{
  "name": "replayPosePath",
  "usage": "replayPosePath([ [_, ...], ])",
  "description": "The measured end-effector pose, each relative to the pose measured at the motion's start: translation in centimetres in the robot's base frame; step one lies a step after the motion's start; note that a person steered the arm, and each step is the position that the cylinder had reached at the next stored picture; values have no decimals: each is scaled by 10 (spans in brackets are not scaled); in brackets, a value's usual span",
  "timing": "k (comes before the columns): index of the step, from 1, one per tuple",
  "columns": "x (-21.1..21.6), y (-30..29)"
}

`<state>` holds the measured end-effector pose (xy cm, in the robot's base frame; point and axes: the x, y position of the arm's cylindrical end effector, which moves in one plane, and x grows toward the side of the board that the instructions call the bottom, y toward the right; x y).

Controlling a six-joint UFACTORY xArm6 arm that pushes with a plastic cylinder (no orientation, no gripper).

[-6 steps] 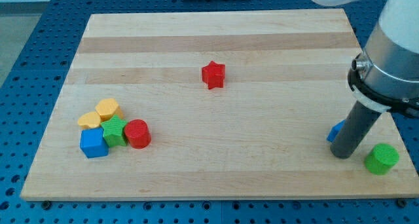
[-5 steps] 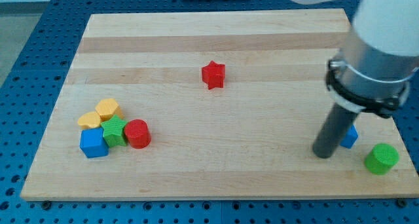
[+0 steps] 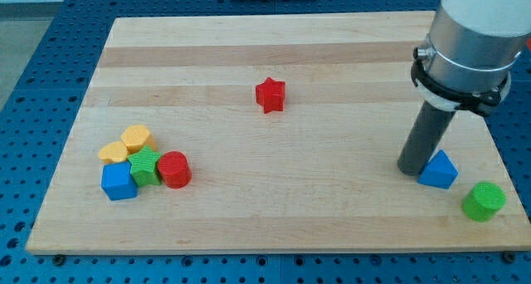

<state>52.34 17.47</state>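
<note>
My tip (image 3: pixel 412 171) rests on the board at the view's right, touching or almost touching the left side of a blue triangular block (image 3: pixel 438 170). A green cylinder (image 3: pixel 484 201) stands just down and right of that block. A red star (image 3: pixel 270 95) lies far off toward the view's top centre. At the view's left sits a tight cluster: a yellow hexagon-like block (image 3: pixel 137 139), another yellow block (image 3: pixel 113 153), a green star (image 3: pixel 146 165), a red cylinder (image 3: pixel 174 169) and a blue cube (image 3: pixel 119 183).
The wooden board (image 3: pixel 274 51) lies on a blue perforated table (image 3: pixel 33 85). The arm's wide grey body (image 3: pixel 469 43) rises above the rod at the view's upper right.
My tip went from the blue block's near side leftward, then back up toward the view's top, and now stands at the block's left. The blue block is fully uncovered.
</note>
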Motion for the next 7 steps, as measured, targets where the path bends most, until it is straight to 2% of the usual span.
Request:
replayPosePath([
  [6,-4,31],
  [7,-35,14],
])
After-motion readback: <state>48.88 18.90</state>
